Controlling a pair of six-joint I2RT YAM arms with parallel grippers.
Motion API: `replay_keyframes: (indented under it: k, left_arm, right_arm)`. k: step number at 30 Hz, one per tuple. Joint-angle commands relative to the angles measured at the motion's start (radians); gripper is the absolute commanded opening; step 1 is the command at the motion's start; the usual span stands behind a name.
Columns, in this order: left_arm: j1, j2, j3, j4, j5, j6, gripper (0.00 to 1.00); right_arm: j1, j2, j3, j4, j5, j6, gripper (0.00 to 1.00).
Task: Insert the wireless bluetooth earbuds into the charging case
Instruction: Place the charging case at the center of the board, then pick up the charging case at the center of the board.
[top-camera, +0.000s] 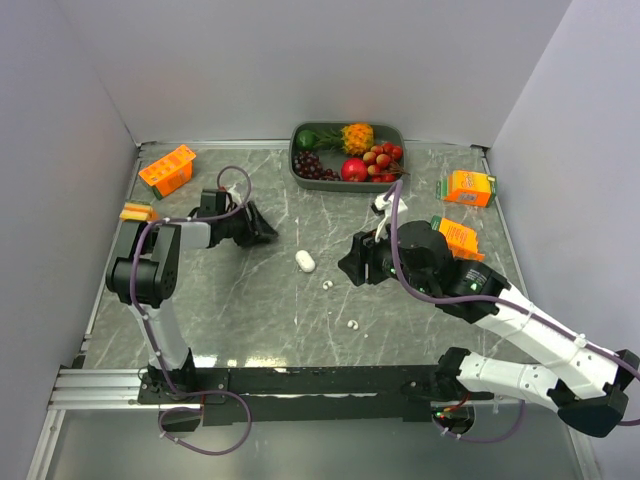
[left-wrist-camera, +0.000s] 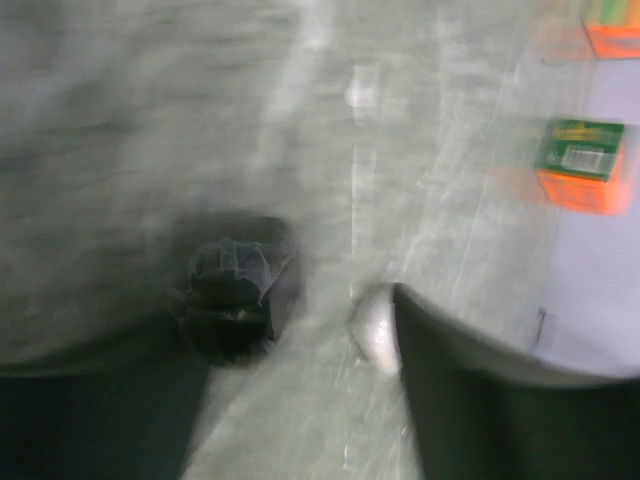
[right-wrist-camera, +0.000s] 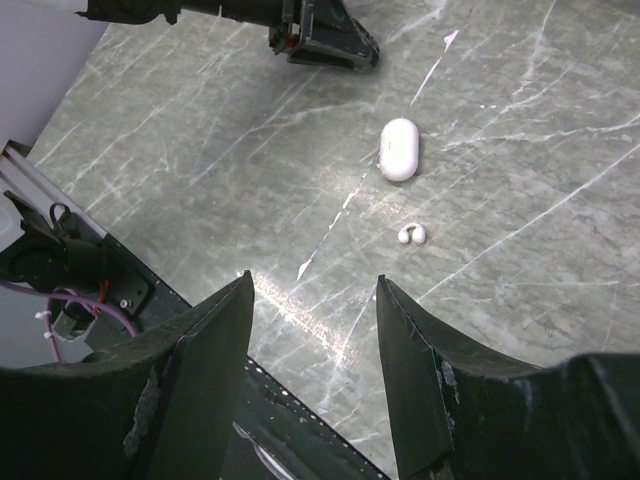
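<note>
The white charging case (top-camera: 305, 261) lies closed on the marble table, and shows in the right wrist view (right-wrist-camera: 399, 149). One white earbud (top-camera: 327, 285) lies just right of it (right-wrist-camera: 411, 235); a second white earbud (top-camera: 352, 324) lies nearer the front. No black earbuds show. My left gripper (top-camera: 262, 228) is low on the table, up and left of the case, open and empty. Its view is blurred: a white rounded thing (left-wrist-camera: 372, 325), probably the case, sits at the right finger's tip. My right gripper (top-camera: 352, 265) hovers right of the case, open and empty (right-wrist-camera: 313, 285).
A grey tray (top-camera: 296, 160) of toy fruit stands at the back. Orange boxes sit at the right (top-camera: 468, 187), (top-camera: 458, 237) and at the back left (top-camera: 167, 169), (top-camera: 136, 212). The black rail (top-camera: 300, 380) runs along the front edge.
</note>
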Motion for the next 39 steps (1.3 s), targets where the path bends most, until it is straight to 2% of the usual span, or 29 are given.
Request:
replay_keyframes:
  k: [1,8,18,22,24,26,27,28,33,36,39]
  left_arm:
    - [0.014,0.011,-0.002,-0.151,-0.046,0.057,0.97]
    - [0.03,-0.056,-0.052,-0.221,-0.071,0.086,0.96]
    - [0.115,-0.272,-0.158,-0.382,-0.14,0.133,0.96]
    - [0.106,-0.447,-0.14,-0.474,-0.311,0.14,0.96]
    - [0.072,-0.597,-0.138,-0.485,-0.483,0.121,0.96]
    - [-0.034,-0.738,-0.142,-0.48,-0.669,0.1,0.96]
    - [-0.067,-0.777,-0.154,-0.469,-0.706,0.095,0.96]
    - [-0.118,-0.812,-0.169,-0.434,-0.736,0.063,0.96]
    - [-0.121,-0.918,-0.257,-0.345,-0.789,-0.17,0.96]
    - [-0.121,-0.895,-0.234,-0.397,-0.76,-0.287,0.96]
    - [-0.121,-0.86,-0.211,-0.442,-0.718,-0.308,0.96]
  right_arm:
    - [-0.007,-0.022,-0.01,0.021,-0.003,-0.002,0.6]
    - [-0.013,-0.033,-0.018,0.024,-0.005,-0.001,0.6]
    - [-0.013,-0.036,-0.03,0.028,-0.015,-0.001,0.61]
    - [-0.013,-0.052,-0.05,0.028,0.009,-0.007,0.61]
    - [-0.013,-0.058,-0.064,0.033,0.026,-0.008,0.61]
    - [-0.014,-0.056,-0.078,0.039,0.047,-0.007,0.61]
    - [-0.014,-0.053,-0.079,0.037,0.051,-0.007,0.61]
    - [-0.013,-0.044,-0.081,0.037,0.057,-0.007,0.61]
    - [-0.014,-0.019,-0.07,0.042,0.078,-0.008,0.6]
    - [-0.013,-0.016,-0.076,0.044,0.109,-0.012,0.6]
    - [-0.014,-0.021,-0.091,0.044,0.129,-0.007,0.6]
